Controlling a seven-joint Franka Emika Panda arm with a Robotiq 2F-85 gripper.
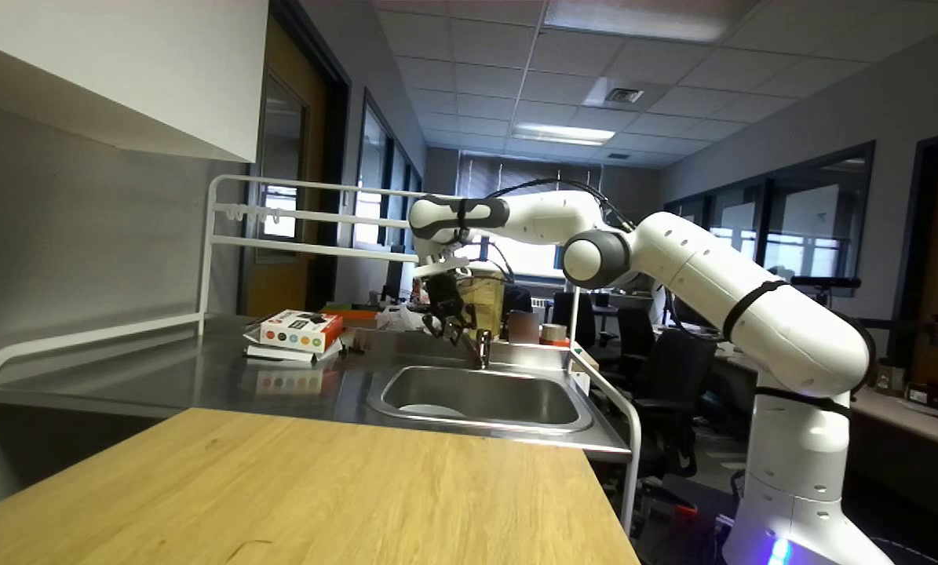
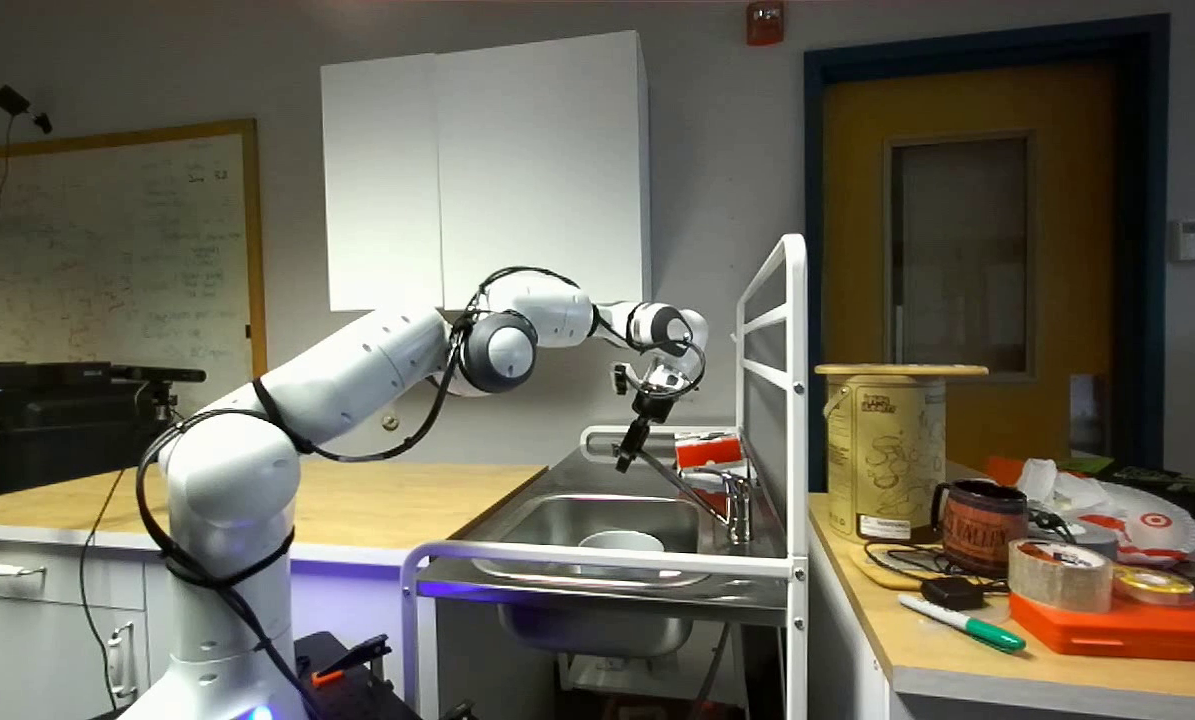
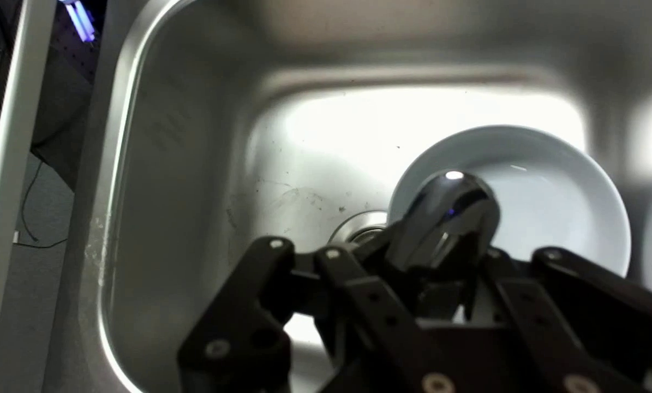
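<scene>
One gripper (image 2: 627, 458) is closed, tap spout (image 3: 450, 212) at its tips, hold unclear; light, level pressure seems best.

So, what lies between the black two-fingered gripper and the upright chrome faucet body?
The long, slanting chrome spout; in an exterior view it runs from the faucet body up to the gripper.

Red bullseye logo (image 2: 1157, 520) on white bag (image 2: 1107, 500), "WARNING" on label (image 2: 885, 527) of canister (image 2: 887, 450), apparently "VALLEY" on mug (image 2: 984, 527)
</scene>
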